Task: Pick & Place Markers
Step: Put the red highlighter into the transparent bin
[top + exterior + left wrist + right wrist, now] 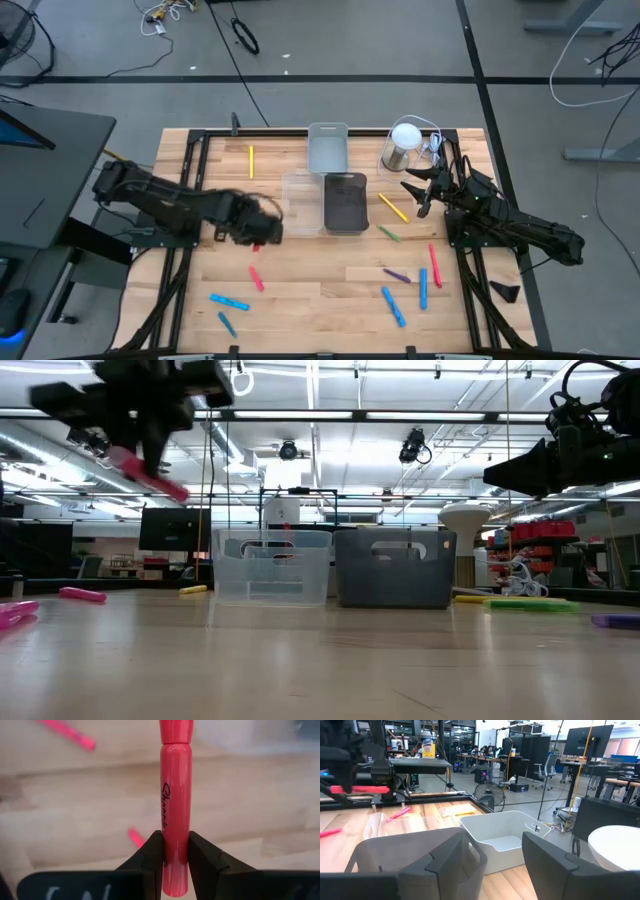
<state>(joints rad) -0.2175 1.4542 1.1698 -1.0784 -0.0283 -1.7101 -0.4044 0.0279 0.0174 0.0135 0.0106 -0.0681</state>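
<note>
My left gripper (262, 232) hangs above the table's left half, shut on a pink marker (175, 795) that shows tilted in the low view (150, 475). Loose markers lie flat on the wood: a yellow one (251, 160), a red one (257, 278) and two blue ones (229, 300) on the left. More markers, yellow (393, 207), green (389, 233), purple (397, 273), red (435, 265) and blue (393, 306), lie on the right. My right gripper (418, 195) waits open at the far right, level and touching nothing. My left gripper pinches the pink marker's barrel near one end (175, 865) between its two fingers (150, 855). The fingers come from above, pointing down, and lie across the marker. The marker is lifted clear of the table, its long capped part (175, 730) sticking out to one side, slightly tilted.
A clear bin (300, 200) and a dark bin (345, 200) stand side by side at mid-table, with a pale grey bin (327, 148) behind them. A white-topped cup (403, 145) stands at the far right, near my right gripper. Bare wood lies toward the near edge.
</note>
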